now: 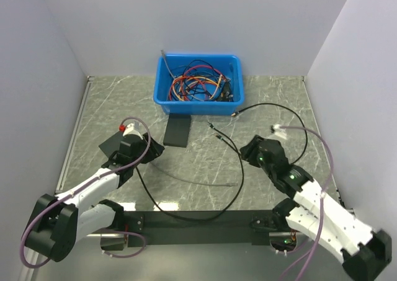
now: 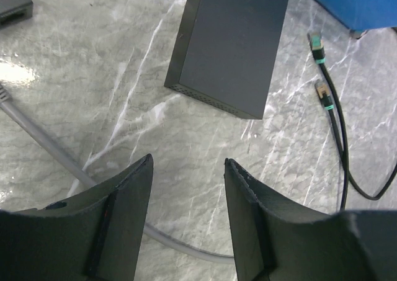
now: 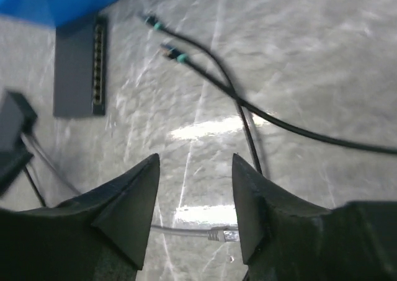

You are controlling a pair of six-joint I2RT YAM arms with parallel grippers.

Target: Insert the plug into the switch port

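Note:
The black switch (image 1: 177, 130) lies flat in front of the blue bin; its port row shows in the right wrist view (image 3: 79, 67), and it also shows in the left wrist view (image 2: 229, 45). Two black-cable plugs with teal boots (image 2: 322, 92) lie right of the switch, also seen in the right wrist view (image 3: 170, 50) and from above (image 1: 214, 128). A grey cable's plug (image 3: 223, 234) lies on the table under my right gripper (image 3: 195, 157), which is open and empty. My left gripper (image 2: 188, 160) is open and empty over the grey cable (image 2: 37, 138), near the switch.
A blue bin (image 1: 198, 82) full of tangled cables stands at the back. A second black box (image 1: 115, 144) lies beside the left arm. A black cable (image 1: 239, 169) loops across the table's middle to the front rail. White walls close in the sides and back.

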